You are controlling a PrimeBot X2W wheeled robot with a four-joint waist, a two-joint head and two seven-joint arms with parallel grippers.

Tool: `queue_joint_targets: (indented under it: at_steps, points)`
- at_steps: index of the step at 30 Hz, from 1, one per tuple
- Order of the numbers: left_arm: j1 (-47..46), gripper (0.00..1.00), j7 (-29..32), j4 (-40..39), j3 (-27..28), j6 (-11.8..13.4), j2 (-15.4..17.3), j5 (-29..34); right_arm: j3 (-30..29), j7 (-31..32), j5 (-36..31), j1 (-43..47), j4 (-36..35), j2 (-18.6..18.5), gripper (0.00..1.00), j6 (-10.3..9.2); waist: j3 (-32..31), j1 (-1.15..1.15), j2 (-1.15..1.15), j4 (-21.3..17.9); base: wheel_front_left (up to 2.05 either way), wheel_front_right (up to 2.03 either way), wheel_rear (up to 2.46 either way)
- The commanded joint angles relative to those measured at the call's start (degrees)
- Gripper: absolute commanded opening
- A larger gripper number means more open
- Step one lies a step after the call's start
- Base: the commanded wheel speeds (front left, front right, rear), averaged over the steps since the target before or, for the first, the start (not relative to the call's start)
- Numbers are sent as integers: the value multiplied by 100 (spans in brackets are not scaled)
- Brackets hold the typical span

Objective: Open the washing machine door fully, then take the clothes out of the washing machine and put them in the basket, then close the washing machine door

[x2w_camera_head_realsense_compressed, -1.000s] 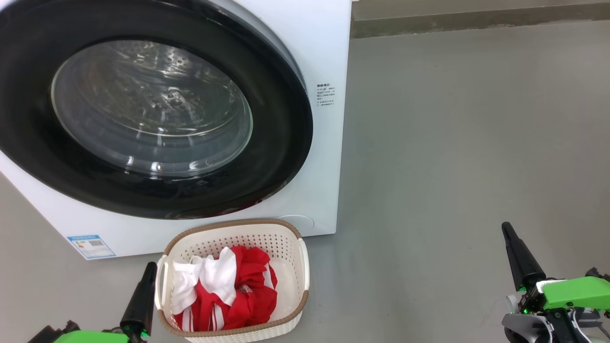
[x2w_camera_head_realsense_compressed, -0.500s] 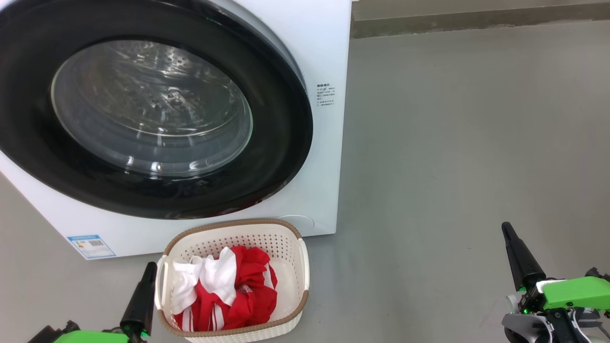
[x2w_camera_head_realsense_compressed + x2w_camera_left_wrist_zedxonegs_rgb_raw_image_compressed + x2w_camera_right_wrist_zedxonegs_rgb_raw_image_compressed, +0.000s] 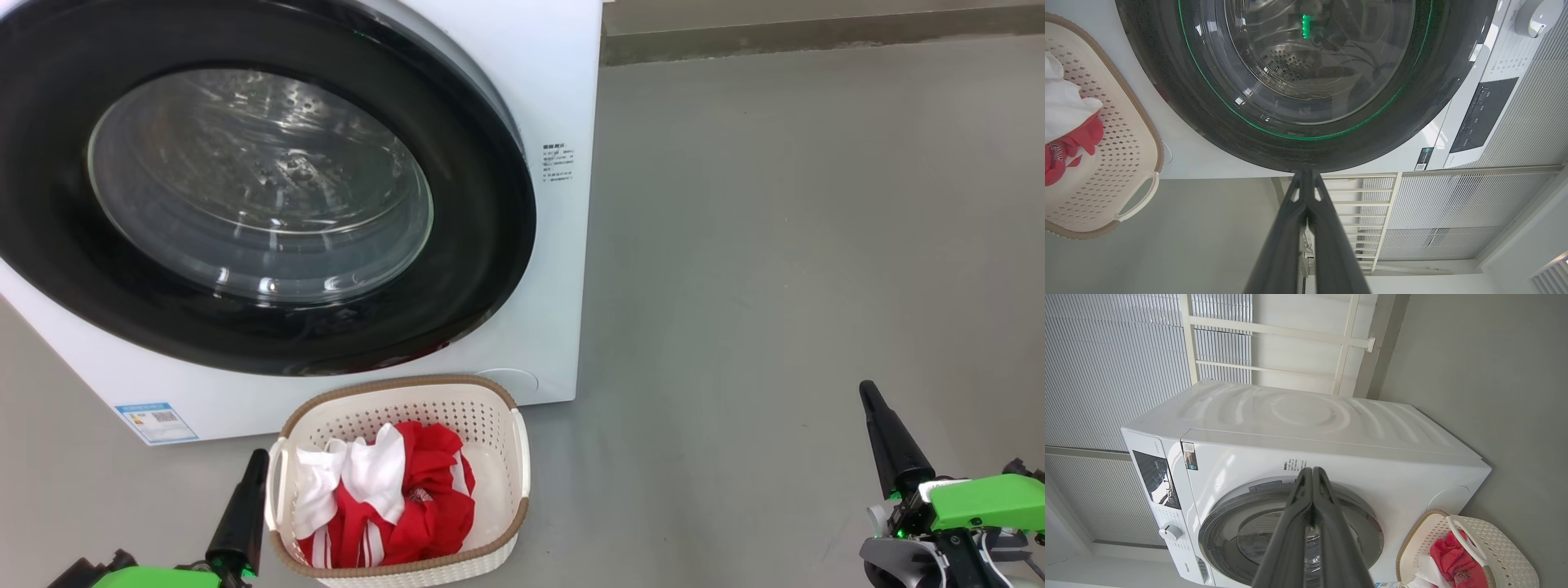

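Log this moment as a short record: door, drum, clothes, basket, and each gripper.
door: looks shut against the front of the washer
drum: bare steel visible through the glass
clothes: red and white, heaped in the basket
basket: on the floor, right in front of the washer
left gripper: shut, holding nothing, beside the basket's left end
right gripper: shut, holding nothing, well off to the basket's right
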Motion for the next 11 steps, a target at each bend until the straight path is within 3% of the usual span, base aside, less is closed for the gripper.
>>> queue_joint_targets:
  at_steps: [1, 11]
  points:
    - [-229, 0, 47, -126, 209, -40, 56, -27, 98, 34, -1, -243, -173, -48, 0, -3, 0, 0, 0, 0, 0, 0, 0]
    - [-229, 0, 47, -126, 210, -40, 55, -27, 98, 33, -1, -243, -173, -48, 0, -3, 0, 0, 0, 0, 0, 0, 0]
